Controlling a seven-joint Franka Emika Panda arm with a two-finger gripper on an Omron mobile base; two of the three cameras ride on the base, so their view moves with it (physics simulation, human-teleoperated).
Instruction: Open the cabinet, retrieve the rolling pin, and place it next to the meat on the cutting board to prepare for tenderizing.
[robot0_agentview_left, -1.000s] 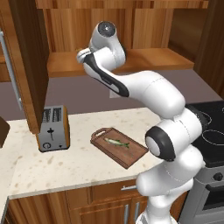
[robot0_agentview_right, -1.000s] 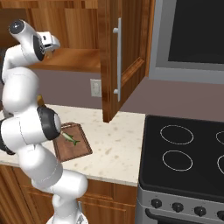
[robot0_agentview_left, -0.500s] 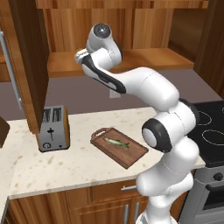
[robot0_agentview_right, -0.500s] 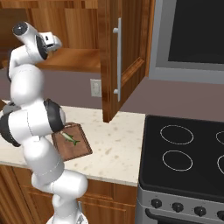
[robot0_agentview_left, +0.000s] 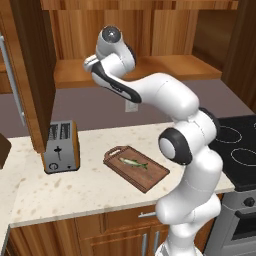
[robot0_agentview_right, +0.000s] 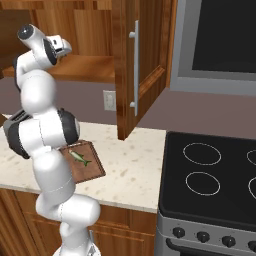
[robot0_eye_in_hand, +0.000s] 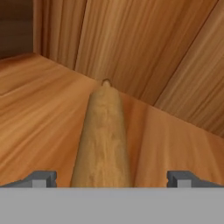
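The arm is reaching up into the open cabinet (robot0_agentview_left: 30, 75), and from the hand view the gripper (robot0_eye_in_hand: 109, 179) sits spread wide with nothing in it, its 2 fingertips (robot0_eye_in_hand: 41, 178) standing either side of the rolling pin (robot0_eye_in_hand: 104, 140) — apart from it, not yet touching. The pin lies flat on the cabinet's lighter wood shelf, running lengthwise away from the hand toward the back corner, its far handle end close to the rear wall. To my eye the step in hand is the grasp, and doing it well means easing the hand further along the pin so the jaws close across the thick barrel rather than near the end, keeping it centred between the tips; a round pin could roll or swing if pinched off-centre. The shelf holds the pin and nothing else that I can make out. Below the cabinet, on the counter, the cutting board (robot0_agentview_left: 150, 176) carries just the meat (robot0_agentview_left: 133, 162), lying near the board's middle, with bare board beside it for the pin. A toaster (robot0_agentview_left: 61, 146) stands under the cabinet's left door.
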